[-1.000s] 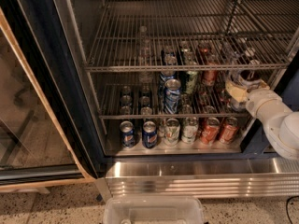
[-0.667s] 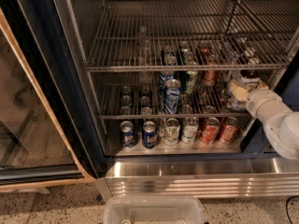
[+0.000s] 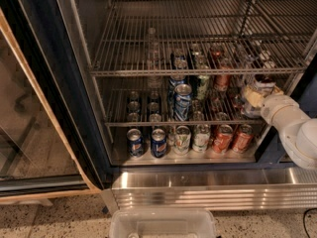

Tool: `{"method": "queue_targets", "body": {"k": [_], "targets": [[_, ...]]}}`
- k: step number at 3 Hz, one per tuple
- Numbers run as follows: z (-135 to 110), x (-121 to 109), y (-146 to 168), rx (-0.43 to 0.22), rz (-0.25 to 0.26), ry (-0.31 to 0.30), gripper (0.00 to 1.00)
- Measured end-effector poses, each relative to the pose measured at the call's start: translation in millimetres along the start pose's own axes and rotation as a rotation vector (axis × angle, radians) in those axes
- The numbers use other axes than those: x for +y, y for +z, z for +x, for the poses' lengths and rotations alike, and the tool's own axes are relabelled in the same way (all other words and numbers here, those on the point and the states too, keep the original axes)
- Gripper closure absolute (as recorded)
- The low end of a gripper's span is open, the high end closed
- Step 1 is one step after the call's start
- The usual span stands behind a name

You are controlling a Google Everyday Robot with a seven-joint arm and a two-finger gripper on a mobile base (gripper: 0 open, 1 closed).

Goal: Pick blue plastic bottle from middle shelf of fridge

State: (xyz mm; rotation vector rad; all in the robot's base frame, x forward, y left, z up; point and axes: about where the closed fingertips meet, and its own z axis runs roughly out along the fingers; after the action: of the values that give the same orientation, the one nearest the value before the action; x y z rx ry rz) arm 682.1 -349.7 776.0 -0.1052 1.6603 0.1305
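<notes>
The fridge (image 3: 74,108) stands open, with a dark blue frame and wire racks. The middle shelf (image 3: 148,123) is a wire rack carrying several cans. A tall blue can, with a blue-and-white label, stands near the shelf's front centre and rises above the cans around it. My gripper (image 3: 254,97) is at the end of a white arm that comes in from the right. It is inside the fridge at the right end of the middle shelf, well to the right of the tall blue can and apart from it.
The upper rack (image 3: 198,72) is empty, with a clear pale bottle (image 3: 153,53) and several cans beneath it. Blue, white and red cans (image 3: 158,142) line the floor panel. The glass door (image 3: 29,113) is at the left. A ribbed steel strip (image 3: 208,193) and a white bin (image 3: 163,224) are below.
</notes>
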Motion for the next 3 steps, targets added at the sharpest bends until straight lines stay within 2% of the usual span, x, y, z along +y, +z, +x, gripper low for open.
{"method": "queue_targets", "body": {"k": [3], "targets": [[-15,22,-38,-0.046,-0.038,-0.007,1.00]]}}
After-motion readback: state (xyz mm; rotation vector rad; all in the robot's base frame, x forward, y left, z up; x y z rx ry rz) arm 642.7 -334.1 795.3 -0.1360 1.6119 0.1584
